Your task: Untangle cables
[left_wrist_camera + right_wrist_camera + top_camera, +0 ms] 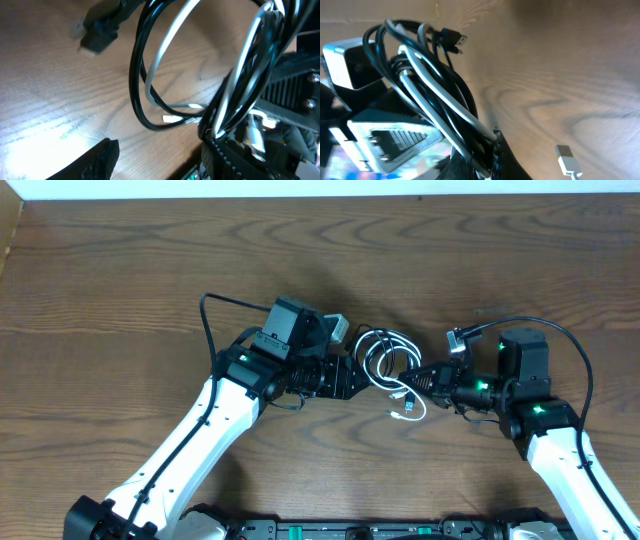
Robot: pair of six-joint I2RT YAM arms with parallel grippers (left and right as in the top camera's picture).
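Note:
A bundle of black and white cables lies coiled between my two grippers at the table's middle. My right gripper is shut on the bundle's right side; in the right wrist view the cables run into its closed fingers. My left gripper stands open at the coil's left side. In the left wrist view its fingers are far apart, and the cable loops hang in front, brushing the right finger. A black USB plug hangs from the bundle and a white USB plug lies free on the wood.
The wooden table stretches around the arms. A white plug end trails just below the coil. The left arm's camera housing sits close behind the bundle, and the right arm's body fills the left wrist view's right side.

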